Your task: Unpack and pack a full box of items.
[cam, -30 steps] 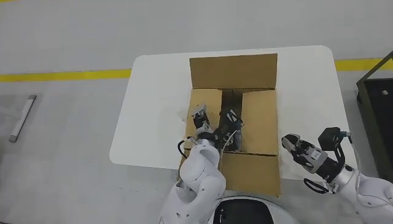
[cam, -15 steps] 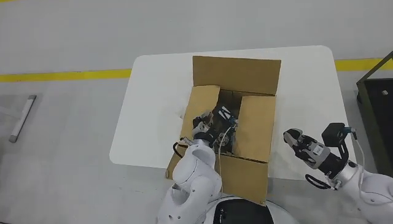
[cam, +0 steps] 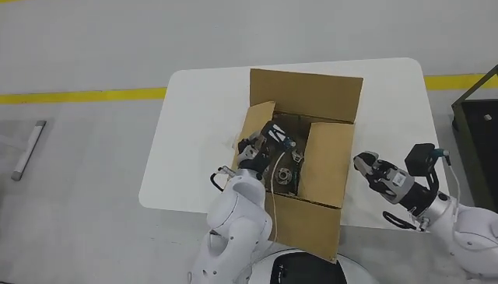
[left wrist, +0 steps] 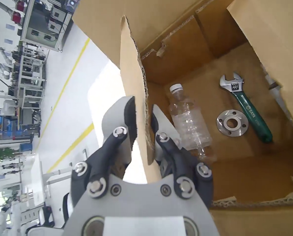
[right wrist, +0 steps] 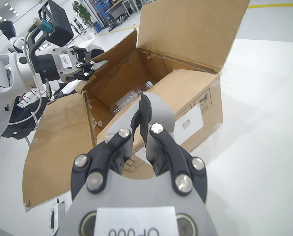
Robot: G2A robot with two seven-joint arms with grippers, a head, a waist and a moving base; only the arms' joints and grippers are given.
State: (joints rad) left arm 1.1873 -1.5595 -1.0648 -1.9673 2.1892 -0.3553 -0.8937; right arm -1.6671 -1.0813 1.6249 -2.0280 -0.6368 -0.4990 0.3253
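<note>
Box (cam: 307, 93): sitting open on the white table (cam: 194, 128).
Contents: clear bottle (left wrist: 188, 121), green-handled wrench (left wrist: 247, 114) and metal flange (left wrist: 232, 123), all lying on the box floor.
Left tool (left wrist: 143, 109): clamping the box's side flap (left wrist: 131, 74).
Right tool (right wrist: 142, 109): clenched on nothing, hovering beside the box.
Hidden: opposite flap (left wrist: 271, 37) is covering part of the interior.

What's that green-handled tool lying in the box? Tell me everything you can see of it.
It is an adjustable wrench: a bare silvery metal head with an open mouth and a dark green coated handle bearing pale print. It lies flat on the cardboard floor of the box. A round metal flange lies close beside the handle; whether they touch is unclear. Nothing grips it.
</note>
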